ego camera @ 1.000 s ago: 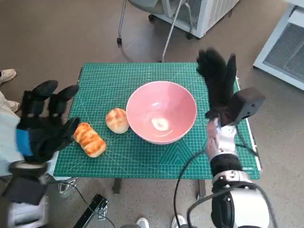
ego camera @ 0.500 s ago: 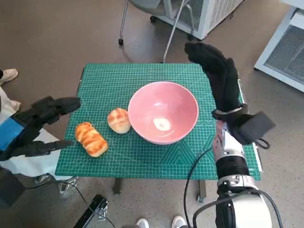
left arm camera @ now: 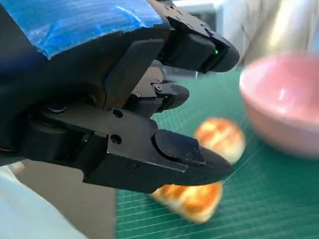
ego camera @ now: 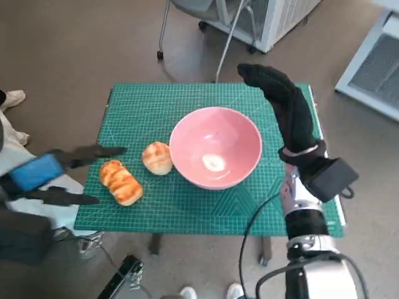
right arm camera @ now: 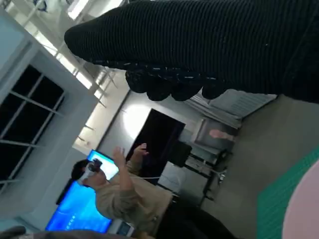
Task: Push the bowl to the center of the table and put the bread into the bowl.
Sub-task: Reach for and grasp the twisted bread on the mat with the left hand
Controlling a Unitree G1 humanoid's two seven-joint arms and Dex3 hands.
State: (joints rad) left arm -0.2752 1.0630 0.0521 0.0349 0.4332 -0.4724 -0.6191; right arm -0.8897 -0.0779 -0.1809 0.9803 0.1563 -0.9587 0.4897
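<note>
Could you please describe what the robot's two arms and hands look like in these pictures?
The left hand is black hard plastic with blue tape across its back and a small green light. The right hand wears a black knitted glove, on a pale forearm with a black boxy wrist unit and a black cable.

Right hand (right arm camera: 209, 45): black knitted glove, dark band, holding nothing visible. Bowl (right arm camera: 304, 209): pink rim at the corner, beside a strip of green mat (right arm camera: 284, 186). Person (right arm camera: 124, 191): standing beyond, both hands raised, near a blue screen (right arm camera: 79, 211).
</note>
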